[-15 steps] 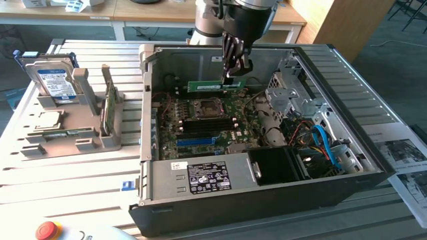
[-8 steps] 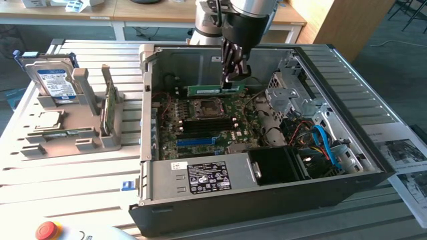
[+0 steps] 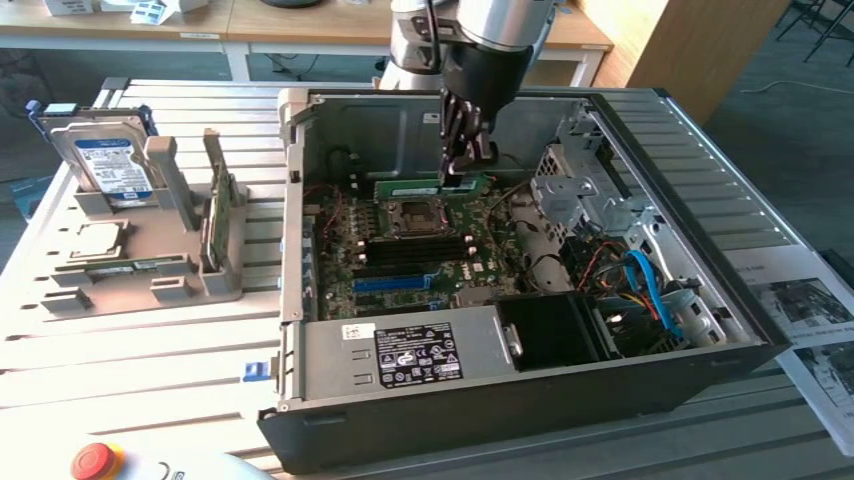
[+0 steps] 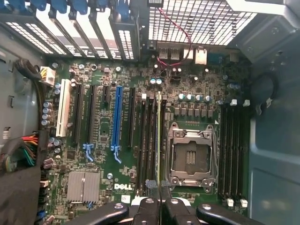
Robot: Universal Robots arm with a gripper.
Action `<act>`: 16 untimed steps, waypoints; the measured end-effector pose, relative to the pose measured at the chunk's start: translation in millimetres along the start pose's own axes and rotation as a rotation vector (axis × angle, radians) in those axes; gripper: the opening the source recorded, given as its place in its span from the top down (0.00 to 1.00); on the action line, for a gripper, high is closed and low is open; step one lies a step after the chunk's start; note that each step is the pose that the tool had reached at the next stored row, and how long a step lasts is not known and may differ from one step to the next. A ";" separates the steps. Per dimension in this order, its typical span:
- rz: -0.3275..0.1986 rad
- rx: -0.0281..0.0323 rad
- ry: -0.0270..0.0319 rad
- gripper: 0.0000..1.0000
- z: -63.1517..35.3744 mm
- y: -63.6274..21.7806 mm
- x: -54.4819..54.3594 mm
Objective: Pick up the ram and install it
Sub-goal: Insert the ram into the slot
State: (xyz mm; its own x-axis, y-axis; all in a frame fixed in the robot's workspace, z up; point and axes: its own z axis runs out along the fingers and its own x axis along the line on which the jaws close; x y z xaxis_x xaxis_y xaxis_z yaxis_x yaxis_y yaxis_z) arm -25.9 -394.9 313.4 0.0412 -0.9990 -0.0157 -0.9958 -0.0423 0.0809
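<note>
Down inside the open computer case (image 3: 534, 410) now, with the gripper (image 3: 467, 172) pinched almost fully shut on the ram (image 3: 427, 185). Grips the thin green stick by its upper edge, flat faces between the pads, leaving the contact edge free and facing the motherboard (image 3: 340, 265). Carries it level and lengthwise along the memory slots (image 4: 146, 140), which looks sensible given the slim sideways tolerance of such a slot. From the wrist, just an edge-on sliver of the ram (image 4: 159, 131) running away from the gripper (image 4: 160, 199), lined up with the dark slots just beside the empty processor socket (image 4: 192, 157). Cannot tell whether seated, touching or hanging just above.

Tight company all round. Socket frame and lever right alongside on one flank, more black slots and a blue expansion slot (image 4: 117, 117) on the other. Red wire (image 4: 176, 42) looping by the rear grille, clear of the stick. Metal drive cage (image 3: 587, 190) close at the exterior view's right of the arm, power supply (image 3: 400, 355) along the near wall, blue cables (image 3: 654, 295) bundled beyond. Outside the case, at the exterior view's left, a grey parts rack (image 3: 200, 270) with the hard drive (image 3: 110, 165) standing upright and the square processor chip (image 3: 94, 240) lying flat, well apart from the work.
</note>
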 end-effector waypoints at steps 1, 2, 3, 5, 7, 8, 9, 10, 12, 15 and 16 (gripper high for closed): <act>0.000 0.0000 -0.0001 0.88 1.5 -0.1 0.0; 0.000 0.0000 0.0000 0.88 2.9 -0.1 0.0; 0.000 0.0000 -0.0001 0.88 4.5 -0.2 0.0; 0.000 -0.0001 0.0000 0.88 7.2 -0.4 0.1; 0.000 -0.0005 -0.0002 0.88 9.8 -0.5 0.1; 0.000 -0.0007 -0.0002 0.88 11.3 -0.7 0.1; 0.000 -0.0008 -0.0001 0.88 13.0 -0.8 0.1; 0.000 -0.0009 0.0000 0.88 14.8 -0.8 0.0; 0.000 -0.0010 -0.0001 0.88 18.5 -0.8 -0.1; 0.000 -0.0010 0.0000 0.88 23.9 -0.9 -0.3; 0.000 -0.0011 -0.0001 0.88 25.7 -0.9 -0.3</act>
State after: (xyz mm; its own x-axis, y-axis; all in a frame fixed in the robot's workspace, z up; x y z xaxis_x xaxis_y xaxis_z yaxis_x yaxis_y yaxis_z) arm -27.1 -394.2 287.7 0.0411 -0.9990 -0.0157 -0.9957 -0.0423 0.0820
